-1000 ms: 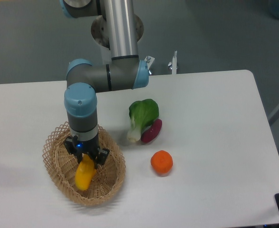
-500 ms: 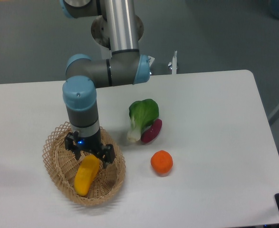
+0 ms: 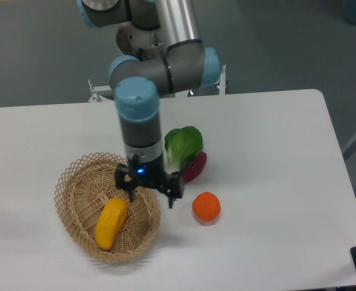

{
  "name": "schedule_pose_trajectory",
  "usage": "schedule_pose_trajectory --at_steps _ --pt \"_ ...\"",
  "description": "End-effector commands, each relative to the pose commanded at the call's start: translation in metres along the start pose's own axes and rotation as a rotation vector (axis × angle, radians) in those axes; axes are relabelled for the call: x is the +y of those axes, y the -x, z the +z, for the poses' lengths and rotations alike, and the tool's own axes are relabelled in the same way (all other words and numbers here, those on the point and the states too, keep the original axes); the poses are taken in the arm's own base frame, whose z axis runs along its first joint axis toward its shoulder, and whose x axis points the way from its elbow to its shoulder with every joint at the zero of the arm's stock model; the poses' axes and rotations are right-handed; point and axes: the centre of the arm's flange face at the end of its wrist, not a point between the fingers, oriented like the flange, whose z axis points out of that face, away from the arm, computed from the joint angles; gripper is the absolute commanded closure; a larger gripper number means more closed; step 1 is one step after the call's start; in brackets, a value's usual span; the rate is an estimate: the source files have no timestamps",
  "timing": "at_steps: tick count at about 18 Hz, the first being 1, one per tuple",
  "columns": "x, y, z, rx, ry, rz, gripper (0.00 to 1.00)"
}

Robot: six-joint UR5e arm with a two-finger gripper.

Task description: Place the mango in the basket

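One fixed camera is looking down from the front, high above the white table (image 3: pixel 275 139), at middle distance, and is facing the arm's base behind it.

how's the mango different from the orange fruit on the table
The mango is elongated and yellow with an orange tinge; the orange fruit is round and solid orange. The mango lies inside the basket; the orange fruit sits on the bare table, to the right of the basket. The mango looks longer. Both are smooth-looking fruits, and neither is held by the gripper.
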Motion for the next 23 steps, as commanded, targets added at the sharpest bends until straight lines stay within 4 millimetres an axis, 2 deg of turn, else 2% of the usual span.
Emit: schedule_pose_trajectory --at_steps 1,5,11,12,14,18,23 --pt "0.002 0.015 -0.007 -0.017 -0.007 0.002 0.0" --pt "0.01 0.049 -0.031 -0.052 -0.018 0.139 0.0" --pt "0.045 0.092 -0.058 0.002 0.082 0.336 0.0" --pt "0.051 0.099 -0.068 0.005 0.093 0.348 0.0" --pt "0.059 0.11 -0.072 0.037 0.125 0.389 0.0" --pt "0.06 0.118 -0.085 0.076 0.165 0.429 0.0" --pt "0.058 0.124 -0.09 0.067 0.161 0.426 0.0"
